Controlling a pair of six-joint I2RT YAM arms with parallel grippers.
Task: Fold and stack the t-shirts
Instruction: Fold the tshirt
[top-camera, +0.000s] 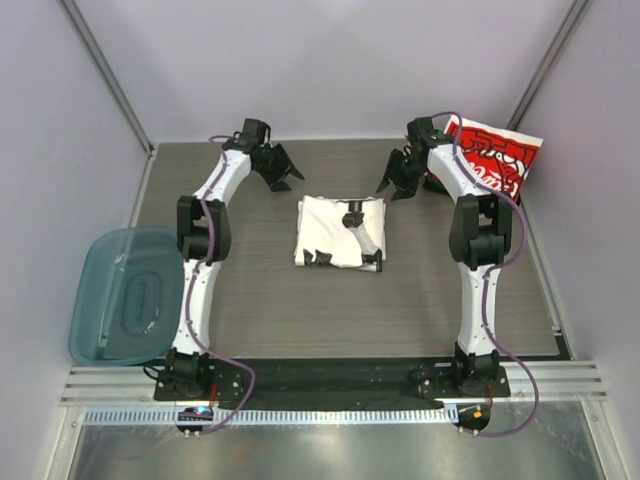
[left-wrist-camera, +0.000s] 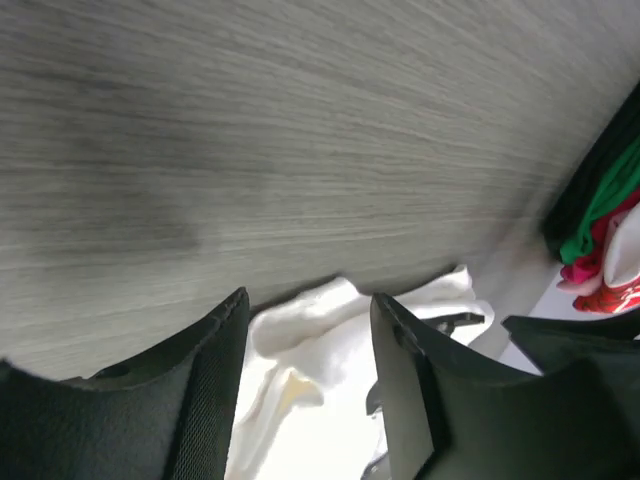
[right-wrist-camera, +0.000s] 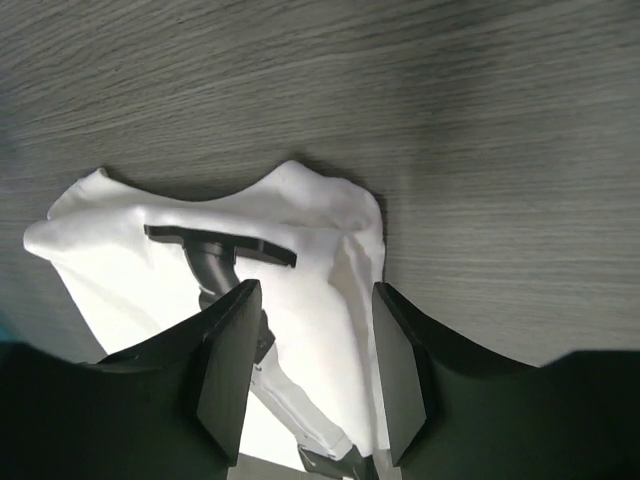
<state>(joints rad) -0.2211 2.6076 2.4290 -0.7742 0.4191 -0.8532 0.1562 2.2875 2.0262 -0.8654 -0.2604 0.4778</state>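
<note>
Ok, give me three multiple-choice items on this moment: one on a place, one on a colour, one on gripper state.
1. Where is the teal bin?
A. far right corner
B. left edge of the table
C. centre

2. What colour is the folded t-shirt in the middle?
A. white with black print
B. red
C. green

3. The left gripper and right gripper are:
A. both shut on cloth
B. one lifting the shirt
C. both open, holding nothing

Answers: B, it sits at the left in the top view; A, white cloth shows in every view; C, both wrist views show spread fingers with nothing between them.
</note>
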